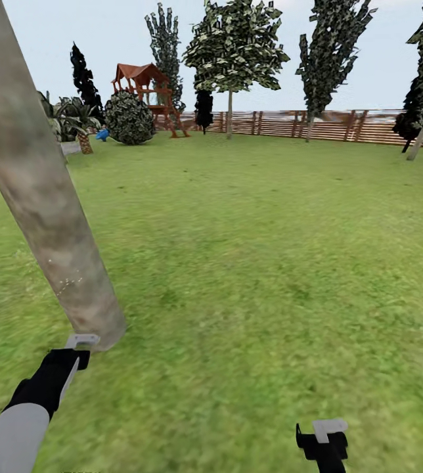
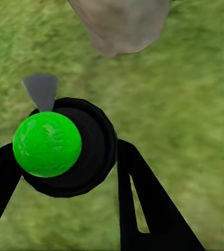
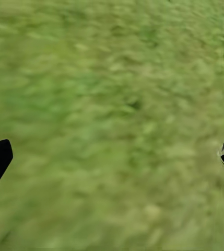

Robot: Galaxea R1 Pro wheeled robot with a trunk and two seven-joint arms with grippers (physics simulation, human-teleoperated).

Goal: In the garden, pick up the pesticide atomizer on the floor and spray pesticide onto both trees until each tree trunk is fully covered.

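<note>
The sprayer [image 2: 65,149] sits in the left gripper [image 2: 65,209], down at the near left of the lawn. From the left wrist it looks like a round black body with a bright green ball on top and a small grey nozzle, and the dark fingers [image 2: 143,204] run up against it on either side. The jaws are closed around it, only as wide as its body. It seems a light, hard little thing, likely smooth-sided, so I'd judge the round body the sensible place to grip, with the nozzle left free to point at the bark.

Just beyond it stands the tree trunk [image 1: 41,190], a thick mottled column leaning across the left of the head view, its foot close to the left hand. Whether the two touch I cannot tell.

The right gripper [image 1: 323,437] hangs low at the near right over bare grass [image 1: 257,263], jaws spread wide, holding nothing. A wooden fence [image 1: 330,125], a play frame [image 1: 147,92] and more trees line the far side.
</note>
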